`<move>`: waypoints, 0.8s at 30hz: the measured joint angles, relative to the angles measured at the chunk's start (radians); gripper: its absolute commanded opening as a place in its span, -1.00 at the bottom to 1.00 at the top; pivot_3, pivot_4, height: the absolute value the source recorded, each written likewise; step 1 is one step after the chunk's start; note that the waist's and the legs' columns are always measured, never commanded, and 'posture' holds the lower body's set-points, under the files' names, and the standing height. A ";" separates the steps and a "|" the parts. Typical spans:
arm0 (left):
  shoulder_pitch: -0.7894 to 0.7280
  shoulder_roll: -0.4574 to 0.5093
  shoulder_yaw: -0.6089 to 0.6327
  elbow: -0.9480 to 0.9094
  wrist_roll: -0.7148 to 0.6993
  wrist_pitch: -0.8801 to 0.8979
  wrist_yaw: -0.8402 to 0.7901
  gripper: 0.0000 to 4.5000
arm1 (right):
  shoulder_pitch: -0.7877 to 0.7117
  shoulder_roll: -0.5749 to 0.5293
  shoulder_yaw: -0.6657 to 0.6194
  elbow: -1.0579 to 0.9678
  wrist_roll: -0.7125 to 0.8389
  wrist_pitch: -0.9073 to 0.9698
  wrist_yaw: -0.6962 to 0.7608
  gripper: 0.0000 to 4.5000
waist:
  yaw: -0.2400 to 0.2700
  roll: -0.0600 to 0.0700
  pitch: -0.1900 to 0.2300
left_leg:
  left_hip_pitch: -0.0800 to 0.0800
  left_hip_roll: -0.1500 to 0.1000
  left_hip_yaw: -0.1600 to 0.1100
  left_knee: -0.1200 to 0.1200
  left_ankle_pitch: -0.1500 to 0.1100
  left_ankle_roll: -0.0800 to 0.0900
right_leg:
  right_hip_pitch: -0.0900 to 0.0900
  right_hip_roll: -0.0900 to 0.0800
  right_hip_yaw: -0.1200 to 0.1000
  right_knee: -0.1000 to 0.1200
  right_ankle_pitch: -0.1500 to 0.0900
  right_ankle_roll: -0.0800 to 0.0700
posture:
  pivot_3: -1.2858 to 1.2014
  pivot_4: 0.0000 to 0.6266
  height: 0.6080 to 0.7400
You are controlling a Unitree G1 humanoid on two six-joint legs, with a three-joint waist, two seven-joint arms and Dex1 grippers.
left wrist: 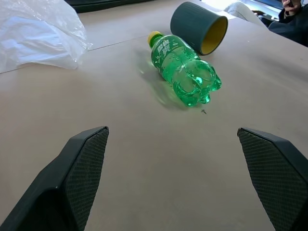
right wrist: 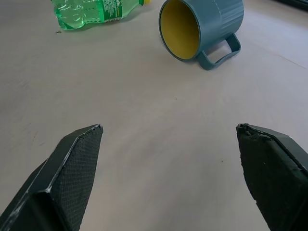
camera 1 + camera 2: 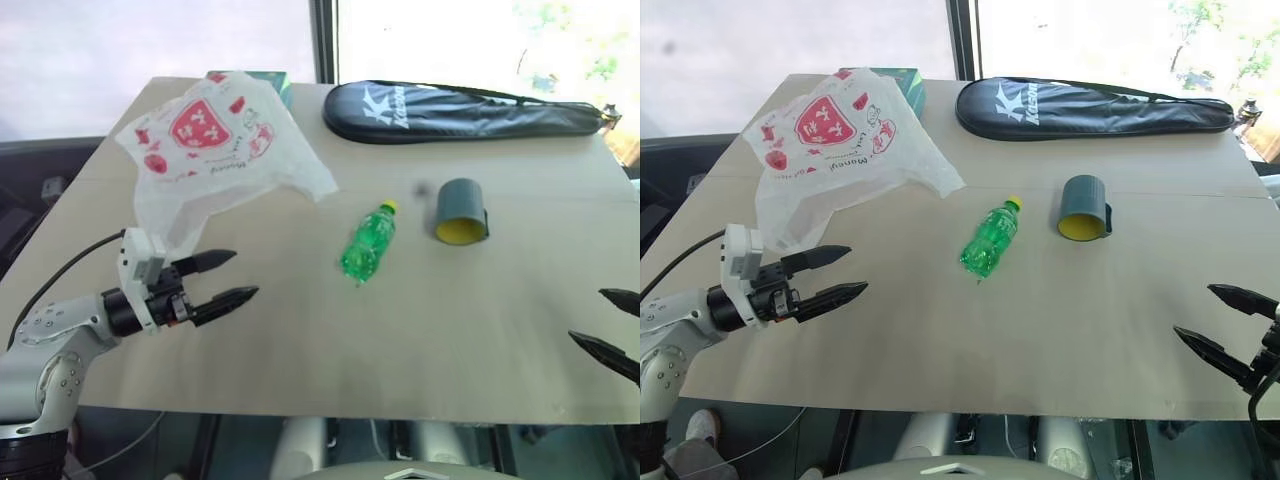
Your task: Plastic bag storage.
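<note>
Storage has not begun, judging by how things lie: the large, thin, crinkly white translucent plastic bag (image 3: 215,150) with its red shield logo and red prints sits loosely puffed and unfolded at the upper left of the head views, resting on the pale brown flat surface (image 3: 330,340) with one corner trailing toward the centre. The left gripper (image 3: 225,277) hovers at the lower left of the frame, just below the bag's near edge, its jaws spread wide and holding nothing; pointing toward the middle of the surface, it seems placed for a short reach up to the bag. The right gripper (image 3: 1218,320) hangs at the lower right edge, jaws likewise fully apart and empty, well away from the bag, probably waiting to help gather or fold the plastic. Other things lie around: a green clear plastic bottle with a yellow cap (image 3: 368,243) on its side near the centre, a dark teal mug with a yellow inside (image 3: 461,211) tipped over just to its right, and a long black racket case (image 3: 460,111) across the upper right. A green box (image 3: 906,85) peeks from behind the bag at the top. Nothing lies between the left gripper and the bag; the bottle and mug are in the right gripper's path toward it.
</note>
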 measured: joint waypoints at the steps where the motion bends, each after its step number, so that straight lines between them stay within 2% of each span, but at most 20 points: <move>1: 0.000 0.000 0.000 0.000 0.000 0.000 0.000 1.00 | 0.000 0.000 0.000 0.000 0.000 0.000 0.000 1.00 | 0.000 0.000 0.000 | 0.000 0.000 0.000 0.000 0.000 0.000 | 0.000 0.000 0.000 0.000 0.000 0.000 | 0.03 -0.52 1.00; 7: -0.078 -0.035 0.000 -0.033 -0.050 0.033 0.079 1.00 | -0.133 0.000 0.019 -0.102 0.135 0.067 -0.054 1.00 | -0.001 0.000 0.000 | 0.000 0.000 0.000 0.001 -0.001 0.002 | 0.000 0.000 0.000 0.001 0.000 0.001 | 0.03 -0.52 1.00; 12: -0.142 -0.027 0.009 -0.035 -0.081 0.080 0.143 1.00 | -0.234 -0.032 0.149 -0.308 0.141 0.168 -0.245 1.00 | -0.001 0.000 0.000 | 0.000 0.000 0.000 0.001 0.003 0.004 | 0.000 0.001 0.000 0.001 0.000 0.001 | 0.03 -0.52 1.00; 14: -0.167 0.025 -0.028 -0.050 0.051 0.081 0.257 1.00 | -0.262 -0.073 0.171 -0.383 0.159 0.211 -0.291 1.00 | 0.002 0.000 0.000 | -0.001 -0.001 0.000 0.001 0.003 0.004 | 0.000 0.001 0.000 0.001 0.001 0.001 | 0.03 -0.52 1.00; 17: -0.203 0.090 -0.111 -0.053 0.322 0.019 0.424 1.00 | -0.244 -0.112 0.167 -0.441 0.262 0.238 -0.231 1.00 | 0.011 -0.003 0.001 | -0.002 -0.001 0.000 0.001 0.002 0.005 | 0.000 0.001 -0.001 0.000 0.001 0.001 | 0.03 -0.52 1.00; 24: -0.259 0.100 -0.202 0.007 0.547 -0.150 0.481 1.00 | -0.238 -0.026 0.158 -0.488 0.310 0.139 -0.192 1.00 | 0.003 -0.004 0.001 | -0.002 -0.001 0.000 0.001 0.002 0.005 | 0.000 0.001 -0.001 0.000 0.001 0.002 | 0.03 -0.52 1.00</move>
